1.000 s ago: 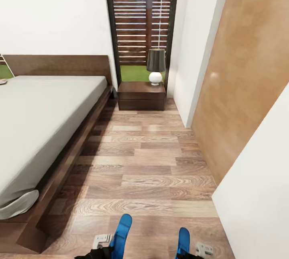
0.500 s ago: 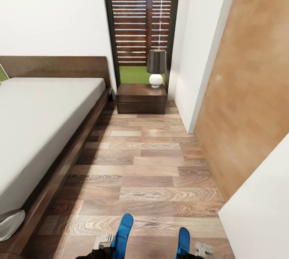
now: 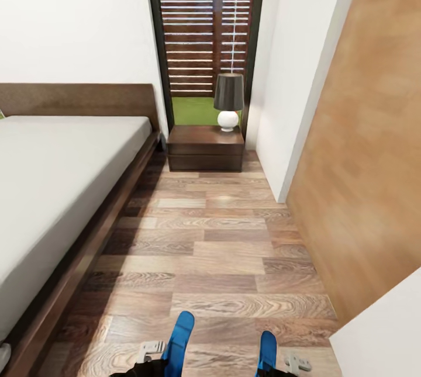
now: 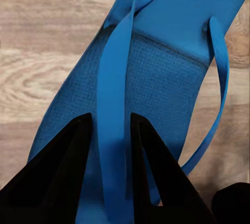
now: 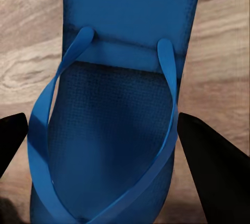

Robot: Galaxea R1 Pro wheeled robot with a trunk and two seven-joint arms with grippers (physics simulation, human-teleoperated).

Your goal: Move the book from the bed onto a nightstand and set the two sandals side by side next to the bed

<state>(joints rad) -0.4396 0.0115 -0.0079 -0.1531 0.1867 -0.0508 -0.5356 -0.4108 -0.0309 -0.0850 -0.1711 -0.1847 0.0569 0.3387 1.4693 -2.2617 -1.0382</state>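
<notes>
A: Any writing we can read? We find none on the sandals, the lamp (image 3: 228, 101) or the nightstand (image 3: 206, 147).

B: Agreed. For room, we have an open strip of plank floor (image 3: 216, 248) running ahead between the bed (image 3: 58, 178) on our left and a tan wood panel (image 3: 362, 161) on our right. It ends at the nightstand, which stands just beside the headboard corner, under a tall black-framed window (image 3: 204, 32) with a slatted fence behind it.

A: The white wall corner (image 3: 283, 102) juts in near the nightstand, so the strip narrows there. Another white surface (image 3: 386, 336) cuts across the lower right.

B: And the sandals? We see the left sandal (image 3: 178, 336) and the right sandal (image 3: 267, 350) poking up at the bottom edge of the head view, well apart, soles off the floor.

A: In the left wrist view the left gripper (image 4: 112, 130) has its two dark fingers closed against one strap of the left sandal (image 4: 156, 94), clamping it. In the right wrist view the right gripper (image 5: 101, 125) shows its fingers spread wide on both sides of the right sandal (image 5: 120, 130); we cannot tell whether they press on it.

B: Hidden bits: the bed is cut off at the left edge, so most of the mattress is out of view, and we spot no book on the part we see. Both arms are cropped by the bottom edge
</notes>
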